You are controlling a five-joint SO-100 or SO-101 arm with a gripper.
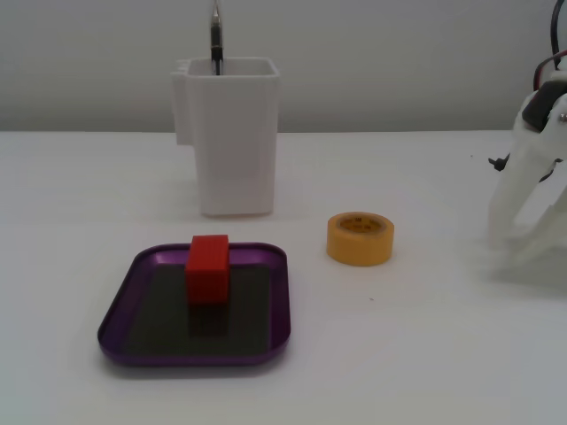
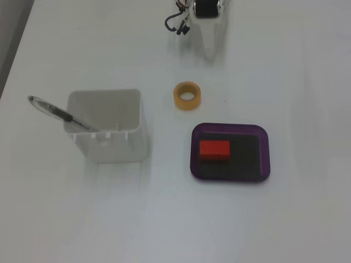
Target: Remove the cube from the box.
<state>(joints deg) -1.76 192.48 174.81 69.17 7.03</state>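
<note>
The red cube (image 1: 208, 270) stands on the dark floor of the purple box (image 1: 117, 312), toward its back and about midway across in the low fixed view. From above, the cube (image 2: 214, 149) lies in the left half of the box (image 2: 265, 160). My white gripper (image 1: 514, 250) points down at the table at the far right, well away from the box, its fingers closed and empty. In the fixed view from above the gripper (image 2: 211, 52) is at the top edge, pale against the white table.
A yellow tape roll (image 1: 360, 250) (image 2: 177, 97) lies between the gripper and the box. A tall white container (image 1: 235, 150) (image 2: 118, 145) with a pen (image 1: 215, 35) (image 2: 55, 111) in it stands behind the box. The table is white.
</note>
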